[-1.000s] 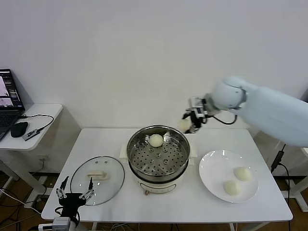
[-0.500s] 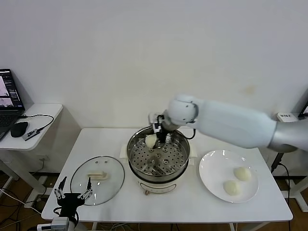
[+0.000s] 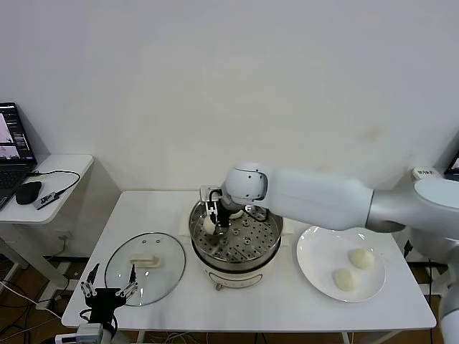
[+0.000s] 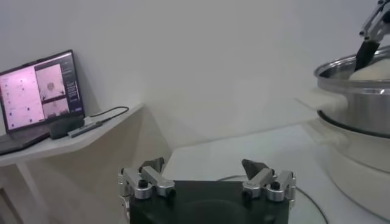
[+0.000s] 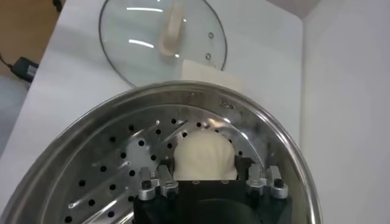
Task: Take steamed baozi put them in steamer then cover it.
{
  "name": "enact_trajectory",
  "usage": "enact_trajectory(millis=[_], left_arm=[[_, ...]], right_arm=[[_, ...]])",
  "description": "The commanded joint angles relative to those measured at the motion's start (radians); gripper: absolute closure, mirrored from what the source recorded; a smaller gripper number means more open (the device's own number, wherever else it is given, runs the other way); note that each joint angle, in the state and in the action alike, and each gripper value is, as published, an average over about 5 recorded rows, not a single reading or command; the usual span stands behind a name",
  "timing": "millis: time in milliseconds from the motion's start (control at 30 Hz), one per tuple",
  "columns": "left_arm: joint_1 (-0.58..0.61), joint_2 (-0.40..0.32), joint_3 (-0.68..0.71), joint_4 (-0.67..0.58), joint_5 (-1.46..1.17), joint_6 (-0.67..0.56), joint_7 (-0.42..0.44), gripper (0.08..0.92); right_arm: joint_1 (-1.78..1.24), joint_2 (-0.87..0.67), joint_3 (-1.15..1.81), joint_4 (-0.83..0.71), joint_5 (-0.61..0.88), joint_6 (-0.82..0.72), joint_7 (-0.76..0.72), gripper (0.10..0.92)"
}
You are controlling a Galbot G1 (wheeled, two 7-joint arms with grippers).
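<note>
The steamer [image 3: 236,236] stands mid-table, its perforated tray [image 5: 109,164] bare on most of its area. My right gripper [image 3: 214,219] reaches down inside its left side, shut on a cream-white baozi [image 5: 205,155] that sits at or just above the tray. Behind the arm, a second baozi [image 3: 235,213] shows only partly. Two more baozi [image 3: 361,259] [image 3: 346,279] lie on the white plate [image 3: 308,247] to the right. The glass cover [image 3: 145,267] lies flat on the table to the steamer's left. My left gripper [image 3: 110,289] hangs open at the table's front left edge, by the cover.
A side table on the far left carries a laptop [image 3: 7,147], a mouse [image 3: 29,191] and a cable. The left wrist view shows the steamer's steel wall [image 4: 359,91] off to one side of my left gripper [image 4: 204,165]. A white wall runs behind the table.
My right arm swung from behind the steamer's right side across its rim and down into the left part of the tray, carrying the baozi. The left arm stayed put.
</note>
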Motion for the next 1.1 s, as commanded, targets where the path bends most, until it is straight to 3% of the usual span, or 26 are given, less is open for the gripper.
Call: enact_trajectory(millis=[33, 200, 400, 567, 900, 1100], left_arm=[[-0.004, 0.001, 0.001, 0.004, 0.0, -0.001, 0.0, 0.177], [-0.006, 0.002, 0.002, 0.006, 0.0, -0.001, 0.001, 0.177], [-0.005, 0.003, 0.002, 0.006, -0.001, -0.001, 0.001, 0.177], [-0.004, 0.001, 0.001, 0.008, -0.002, -0.002, 0.001, 0.177], [-0.006, 0.004, 0.004, 0.014, -0.004, -0.002, 0.002, 0.177], [-0.006, 0.009, 0.007, 0.018, -0.004, -0.003, 0.002, 0.177]], right_arm=[[-0.02, 0.031, -0.004, -0.023, -0.016, -0.01, 0.02, 0.406], [-0.025, 0.029, -0.001, -0.026, -0.024, -0.009, 0.013, 0.382], [0.013, 0.0, 0.001, -0.003, -0.031, 0.006, -0.071, 0.238], [0.092, -0.072, 0.014, 0.036, -0.058, 0.061, -0.193, 0.204], [0.236, -0.353, 0.011, 0.187, -0.113, 0.214, -0.361, 0.203], [0.22, -0.618, 0.017, 0.302, -0.191, 0.287, -0.413, 0.203]])
